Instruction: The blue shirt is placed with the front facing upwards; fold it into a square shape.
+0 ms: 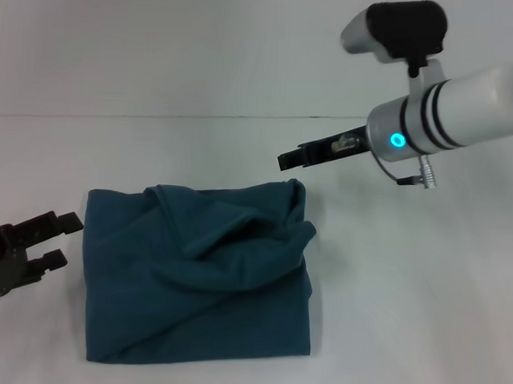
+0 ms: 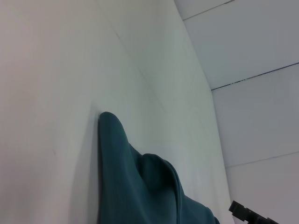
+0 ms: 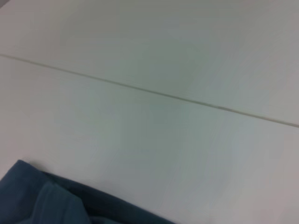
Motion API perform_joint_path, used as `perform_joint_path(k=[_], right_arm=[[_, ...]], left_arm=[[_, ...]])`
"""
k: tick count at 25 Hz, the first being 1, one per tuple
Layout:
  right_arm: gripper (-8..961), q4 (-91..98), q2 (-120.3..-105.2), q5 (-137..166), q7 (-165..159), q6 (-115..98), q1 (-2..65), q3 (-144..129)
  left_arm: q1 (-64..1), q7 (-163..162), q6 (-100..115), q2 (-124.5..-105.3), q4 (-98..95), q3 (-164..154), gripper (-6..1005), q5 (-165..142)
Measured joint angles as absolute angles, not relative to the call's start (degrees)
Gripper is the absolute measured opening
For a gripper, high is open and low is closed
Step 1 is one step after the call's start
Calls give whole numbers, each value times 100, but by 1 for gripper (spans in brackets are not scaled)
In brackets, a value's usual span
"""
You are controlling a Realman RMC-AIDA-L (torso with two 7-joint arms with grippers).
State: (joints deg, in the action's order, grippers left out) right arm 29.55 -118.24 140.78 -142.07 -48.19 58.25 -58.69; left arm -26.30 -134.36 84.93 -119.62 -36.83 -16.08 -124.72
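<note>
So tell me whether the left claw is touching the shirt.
Apart. The head view shows bare white table between the left claw and the near edge of the shirt.

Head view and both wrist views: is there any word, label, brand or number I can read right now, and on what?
None can be read.
The blue shirt lies folded on the table; only plain fabric shows, no print or neck label.
The right pincer and its arm carry only a lit ring, no lettering.
The left pincer shows no marking.
</note>
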Motion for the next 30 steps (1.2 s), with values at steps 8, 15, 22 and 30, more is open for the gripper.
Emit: perform_joint_path(k=[8, 15, 22, 30], right_arm=[[728, 3396, -11659, 13569, -14153, -6560, 5491, -5466], [906, 3843, -11571, 13242, -14449, -8130, 5248, -5346], [940, 3860, -11466, 13419, -14901, -8407, 5293, -5380], [941, 3867, -11342, 13534, -15082, -8487, 5288, -5348]], left_arm=[[-2628, -13430, 8490, -11962, -3683, -1608, 846, -12472], [-2667, -13430, 8486, -11957, -3683, -1611, 846, -12472], [-2678, -13440, 8492, -11953, -3683, -1616, 845, -12472], [-2663, -13440, 8460, -11959, -3683, -1608, 845, -12472]])
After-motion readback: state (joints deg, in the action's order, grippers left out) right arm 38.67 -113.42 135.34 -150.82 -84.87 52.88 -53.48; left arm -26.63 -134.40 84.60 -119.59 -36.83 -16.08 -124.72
